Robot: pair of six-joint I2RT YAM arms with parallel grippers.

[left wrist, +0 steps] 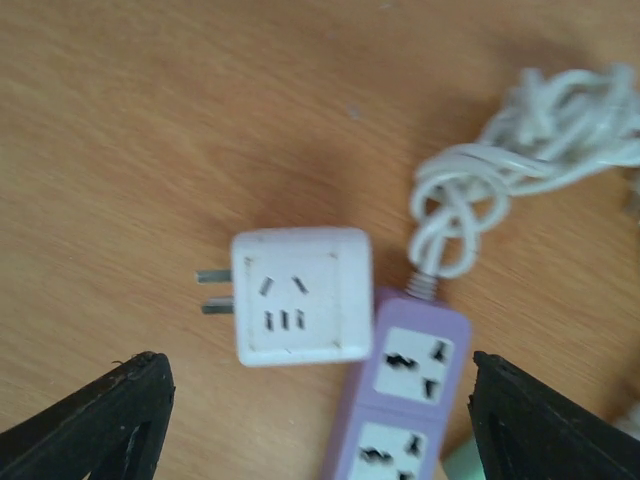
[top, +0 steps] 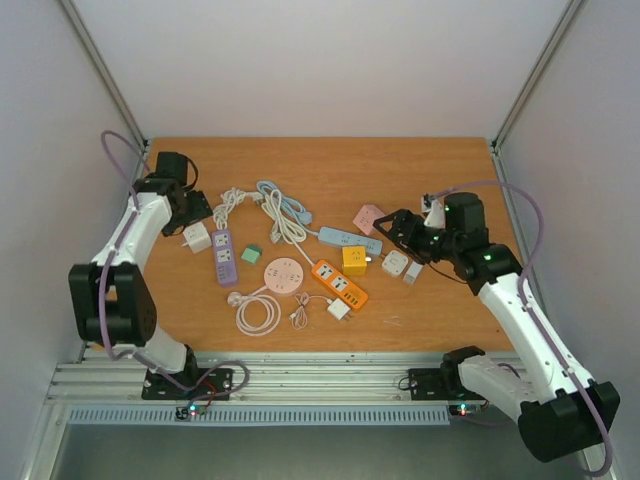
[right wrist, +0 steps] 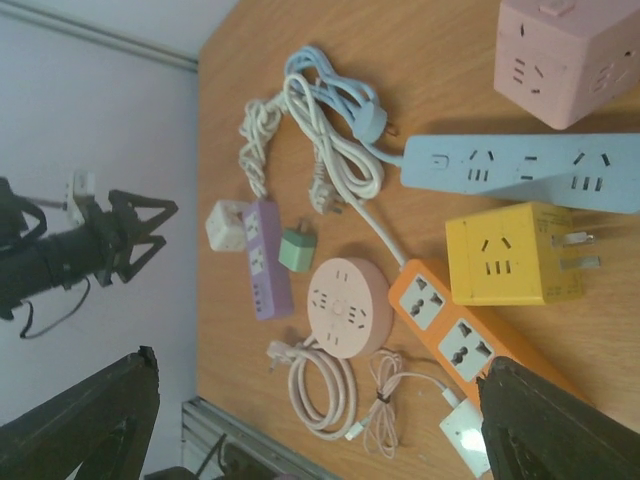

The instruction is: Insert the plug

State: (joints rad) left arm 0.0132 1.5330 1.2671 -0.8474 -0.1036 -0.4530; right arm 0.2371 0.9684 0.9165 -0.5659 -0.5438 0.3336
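In the left wrist view we see the purple power strip (left wrist: 405, 395) only down to its second socket; the bottom edge cuts off the rest. The white cable bundle (left wrist: 540, 130) is blurred and runs off the right edge. Only one corner of a green piece (left wrist: 462, 462) shows at the bottom. In the right wrist view the top edge clips the pink cube (right wrist: 570, 60) and the right edge clips the blue strip (right wrist: 500, 170). The orange strip (right wrist: 440, 320) and the small white charger (right wrist: 460, 435) pass behind a finger (right wrist: 560, 420) of the right gripper (right wrist: 318, 360). From above, the slots on every strip are too small for us to read.
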